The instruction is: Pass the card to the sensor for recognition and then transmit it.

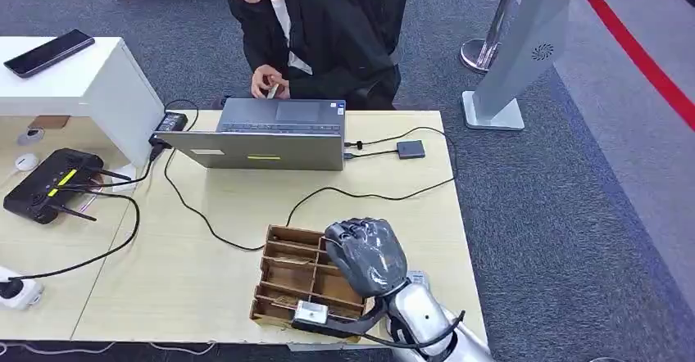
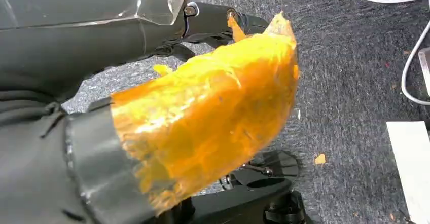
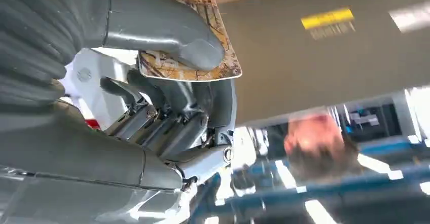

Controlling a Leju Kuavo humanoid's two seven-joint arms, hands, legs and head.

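My right hand (image 1: 367,255) hovers over the right end of a wooden compartment box (image 1: 295,276) at the table's front edge, its fingers curled in. In the right wrist view its thumb (image 3: 167,36) presses a brown patterned card (image 3: 213,69) against the fingers (image 3: 172,127). A small dark square sensor (image 1: 411,149) lies on the table to the right of the laptop (image 1: 262,137), wired to it and well beyond my hand. My left hand (image 2: 203,117), its thumb wrapped in orange tape, hangs over the grey carpet and holds nothing.
A person (image 1: 324,34) in black sits behind the laptop with a small object in their hand. Black cables (image 1: 361,192) cross the table between box and laptop. A black controller (image 1: 49,183) and a white stand (image 1: 90,79) with a phone are at the left. A white pillar base (image 1: 496,112) is at the right.
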